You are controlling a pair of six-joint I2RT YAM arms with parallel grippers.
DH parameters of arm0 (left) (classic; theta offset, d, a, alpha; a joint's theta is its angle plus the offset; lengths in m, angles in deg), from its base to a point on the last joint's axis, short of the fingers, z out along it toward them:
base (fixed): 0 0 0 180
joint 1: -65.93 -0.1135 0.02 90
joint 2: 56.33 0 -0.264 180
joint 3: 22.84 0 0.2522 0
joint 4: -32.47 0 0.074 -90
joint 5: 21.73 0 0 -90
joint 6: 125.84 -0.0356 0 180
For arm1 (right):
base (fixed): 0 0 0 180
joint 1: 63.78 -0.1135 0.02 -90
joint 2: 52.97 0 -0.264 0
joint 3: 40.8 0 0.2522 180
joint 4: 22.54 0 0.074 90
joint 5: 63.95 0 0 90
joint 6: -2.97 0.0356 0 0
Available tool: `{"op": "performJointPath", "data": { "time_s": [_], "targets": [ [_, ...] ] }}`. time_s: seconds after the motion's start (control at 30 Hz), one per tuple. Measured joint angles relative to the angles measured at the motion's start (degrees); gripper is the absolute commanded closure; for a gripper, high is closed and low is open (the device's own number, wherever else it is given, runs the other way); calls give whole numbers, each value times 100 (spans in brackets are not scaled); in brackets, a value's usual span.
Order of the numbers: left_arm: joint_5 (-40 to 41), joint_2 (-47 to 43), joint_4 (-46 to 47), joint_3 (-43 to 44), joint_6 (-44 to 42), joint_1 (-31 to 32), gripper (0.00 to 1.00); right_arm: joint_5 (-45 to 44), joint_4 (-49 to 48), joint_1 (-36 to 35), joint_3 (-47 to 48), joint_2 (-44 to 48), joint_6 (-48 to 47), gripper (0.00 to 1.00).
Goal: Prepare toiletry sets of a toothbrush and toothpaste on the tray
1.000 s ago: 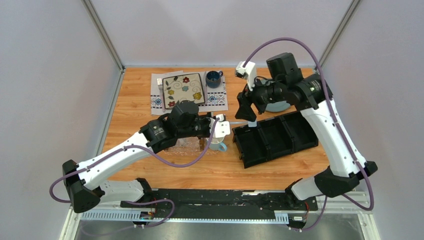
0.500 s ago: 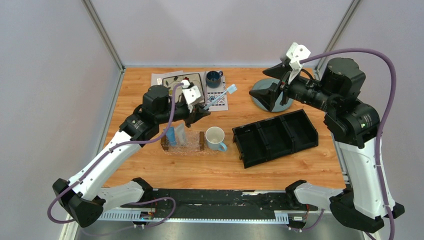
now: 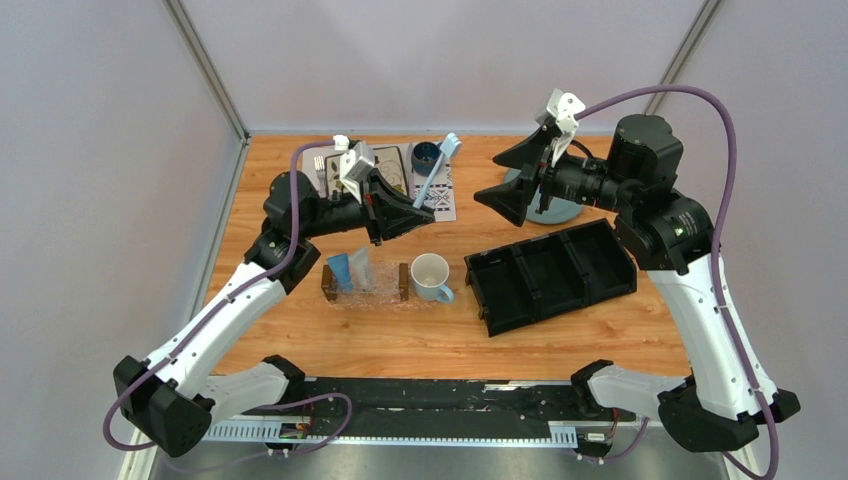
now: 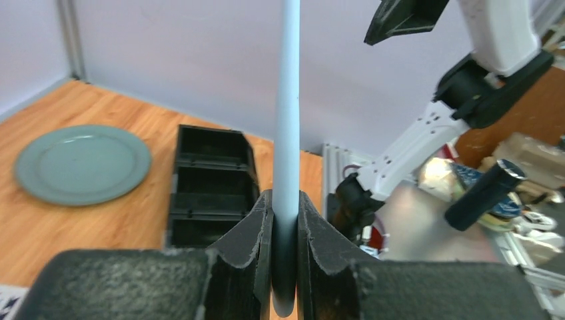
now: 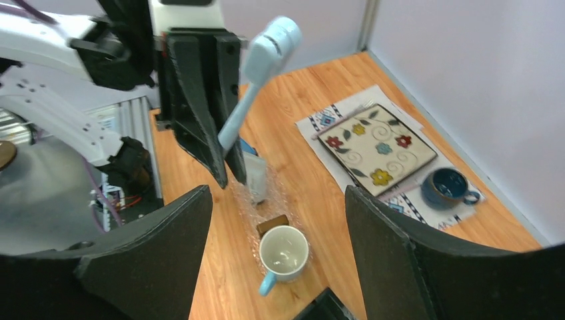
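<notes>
The top camera sits high behind the arms and looks down over the whole table (image 3: 300, 330), arm bases at 6 o'clock. The left wrist camera sits tight behind the left gripper (image 4: 285, 200) and faces about 4 o'clock, across the black organizer (image 4: 206, 180). The right wrist camera looks down past the right gripper (image 5: 274, 200) toward 8 o'clock. All three views share the toothbrush (image 3: 432, 170); the wrist cameras roughly face each other.

- Top view: bright, even light from overhead, with only soft, faint shadows on the tabletop (image 3: 450, 340); focus is sharp throughout.
- Left wrist view: the toothbrush (image 4: 288, 120) shaft looks soft so near the lens, and the far right background is blurred.
- Right wrist view: the dark foreground is out of focus, and the toothbrush head is slightly smeared.
</notes>
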State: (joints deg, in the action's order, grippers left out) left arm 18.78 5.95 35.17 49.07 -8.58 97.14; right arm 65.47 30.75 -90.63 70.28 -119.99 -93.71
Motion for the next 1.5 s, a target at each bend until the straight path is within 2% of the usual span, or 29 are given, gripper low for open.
{"op": "performJointPath", "data": {
  "time_s": [0.13, 0.37, 0.6, 0.77, 0.87, 0.93, 0.97, 1.13, 1.17, 1.5],
  "targets": [
    [-240, 133, 1213, -389, 918, -11, 100, 601, -356, 0, 0, -94, 264, 23],
    [-479, 214, 2280, -522, 1644, -11, 100, 1244, -1167, 0, -199, -343, 918, 23],
    [-573, 323, 2625, -525, 1836, 17, 100, 1578, -1823, -11, -243, -723, 1486, 27],
    [-590, 463, 2614, -525, 1847, 42, 100, 1661, -1934, -120, -201, -909, 1617, 29],
    [-595, 514, 2559, -525, 1827, 70, 100, 1683, -2004, -208, -125, -1012, 1657, 34],
    [-595, 518, 2505, -525, 1799, 76, 100, 1703, -2022, -251, -72, -1054, 1676, 42],
    [-595, 518, 2485, -525, 1777, 83, 100, 1714, -2026, -267, -50, -1069, 1681, 49],
    [-597, 518, 2389, -525, 1674, 105, 100, 1742, -2059, -275, -7, -1095, 1733, 63],
    [-597, 516, 2356, -525, 1650, 107, 100, 1753, -2061, -275, -4, -1095, 1735, 69],
    [-590, 518, 2225, -525, 1541, 109, 100, 1812, -2074, -297, 2, -1126, 1744, 93]
  ]
}}
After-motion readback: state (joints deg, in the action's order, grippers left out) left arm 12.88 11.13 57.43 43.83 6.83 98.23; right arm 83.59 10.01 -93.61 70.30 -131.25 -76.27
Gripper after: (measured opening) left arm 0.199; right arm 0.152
